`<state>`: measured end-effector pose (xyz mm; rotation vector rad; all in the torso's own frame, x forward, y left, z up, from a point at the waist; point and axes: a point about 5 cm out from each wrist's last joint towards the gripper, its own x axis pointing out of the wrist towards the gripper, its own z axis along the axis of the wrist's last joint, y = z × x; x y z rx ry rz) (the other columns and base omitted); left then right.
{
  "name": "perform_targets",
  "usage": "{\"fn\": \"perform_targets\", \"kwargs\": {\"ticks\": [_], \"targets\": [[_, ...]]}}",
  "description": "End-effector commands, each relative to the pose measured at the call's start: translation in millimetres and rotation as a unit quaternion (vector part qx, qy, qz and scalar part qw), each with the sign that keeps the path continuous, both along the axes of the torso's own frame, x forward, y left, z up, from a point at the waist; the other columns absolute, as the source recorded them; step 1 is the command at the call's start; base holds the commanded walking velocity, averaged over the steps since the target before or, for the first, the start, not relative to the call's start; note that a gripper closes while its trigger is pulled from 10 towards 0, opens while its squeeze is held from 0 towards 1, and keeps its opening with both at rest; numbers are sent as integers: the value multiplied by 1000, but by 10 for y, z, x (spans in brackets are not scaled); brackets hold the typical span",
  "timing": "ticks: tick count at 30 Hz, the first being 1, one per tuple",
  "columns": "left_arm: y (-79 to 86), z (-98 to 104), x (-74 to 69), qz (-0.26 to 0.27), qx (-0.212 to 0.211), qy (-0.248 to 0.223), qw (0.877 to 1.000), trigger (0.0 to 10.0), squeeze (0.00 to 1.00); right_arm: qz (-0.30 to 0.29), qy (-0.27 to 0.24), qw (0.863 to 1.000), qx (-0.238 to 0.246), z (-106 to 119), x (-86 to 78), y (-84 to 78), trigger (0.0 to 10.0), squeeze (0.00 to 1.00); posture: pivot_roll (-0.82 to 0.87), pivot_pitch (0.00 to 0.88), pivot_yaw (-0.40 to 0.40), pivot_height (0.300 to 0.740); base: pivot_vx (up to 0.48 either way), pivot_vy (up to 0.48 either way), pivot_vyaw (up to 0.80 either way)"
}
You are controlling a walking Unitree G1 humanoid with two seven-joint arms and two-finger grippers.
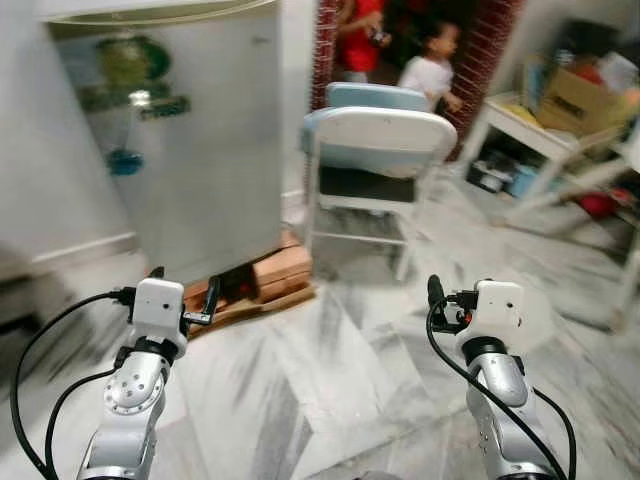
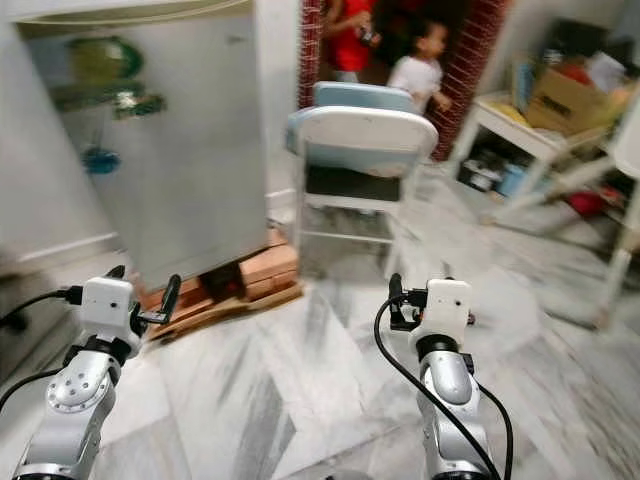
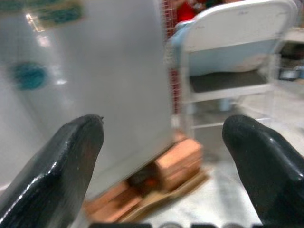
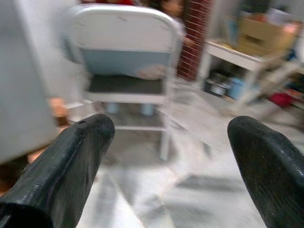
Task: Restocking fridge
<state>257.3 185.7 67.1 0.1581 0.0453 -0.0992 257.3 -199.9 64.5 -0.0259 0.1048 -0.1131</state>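
The silver fridge (image 1: 175, 150) stands ahead on my left with its door shut and several green and blue stickers on the front. It rests on bricks and a wooden board (image 1: 270, 282). My left gripper (image 1: 183, 288) is held up at the fridge's lower corner, apart from it, open and empty; the left wrist view has its fingers (image 3: 61, 166) wide apart. My right gripper (image 4: 171, 156) is raised on the right over the marble floor, also open with nothing between its fingers (image 4: 71, 161). The views are blurred.
A white folding chair (image 1: 375, 165) with a blue one behind it stands just right of the fridge. Two people (image 1: 430, 65) are in the doorway by a brick pillar (image 1: 490, 45). A white table (image 1: 540, 135) with a cardboard box stands at the right.
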Motion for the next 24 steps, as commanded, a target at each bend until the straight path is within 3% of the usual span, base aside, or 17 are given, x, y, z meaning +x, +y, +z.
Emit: {"fn": "perform_targets", "kwargs": {"ticks": [1,12,24], "targets": [[17,-16,-26,-2,5,5,1000,10000,0,1,-10,1000,6,44,27,23,10000,0,15,0,-12,740,0,472,0],[45,-17,-11,1,6,6,1000,10000,0,7,-20,1000,21,86,61,66,10000,0,17,0,-9,740,0,475,0],[56,-45,-53,-1,11,12,1000,10000,0,12,-16,1000,22,75,60,73,10000,0,17,0,-11,740,0,476,-730]]}}
